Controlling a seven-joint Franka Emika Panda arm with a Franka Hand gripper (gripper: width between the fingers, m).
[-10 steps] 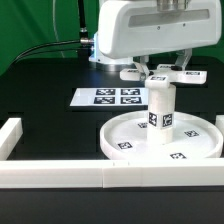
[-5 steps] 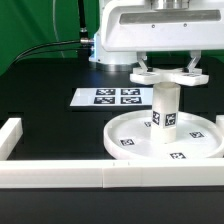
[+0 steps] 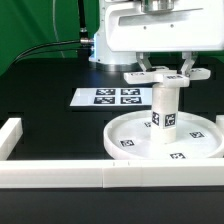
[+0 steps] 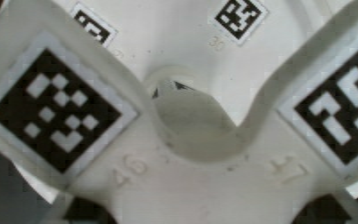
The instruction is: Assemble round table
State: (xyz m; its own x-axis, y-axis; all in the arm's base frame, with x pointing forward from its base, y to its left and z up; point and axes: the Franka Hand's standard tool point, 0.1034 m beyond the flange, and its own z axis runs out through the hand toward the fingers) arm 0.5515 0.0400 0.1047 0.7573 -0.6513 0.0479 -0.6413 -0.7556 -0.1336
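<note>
Three table parts are seen, all toward the exterior view's right.

Going from that view's left:
- A wall bar (image 3: 60, 178) is laid along the near edge of the desk (image 3: 45, 110).
- The marker board (image 3: 115, 97) is set further back, well apart from the parts.
- The disc (image 3: 112, 142) is laid flat on the desk.
- The cylinder (image 3: 164, 110) is stood upright on the disc's hub.
- The cross piece (image 3: 165, 76) is held level at the cylinder's top; touching or just clear cannot be told.
- The tool (image 3: 166, 68) is clamped on the cross piece, one finger on each side.

In the wrist view the cross piece (image 4: 194, 60) is seen, with its tags; the disc and part of the cylinder are seen beyond it.

Risks, as judged:
- If the socket is not centred on the cylinder, a jam or crooked seating is likely.
- A sideways load could tip the cylinder off the hub or drag the disc.
- The thin piece could slip in the grip when twisted.
</note>
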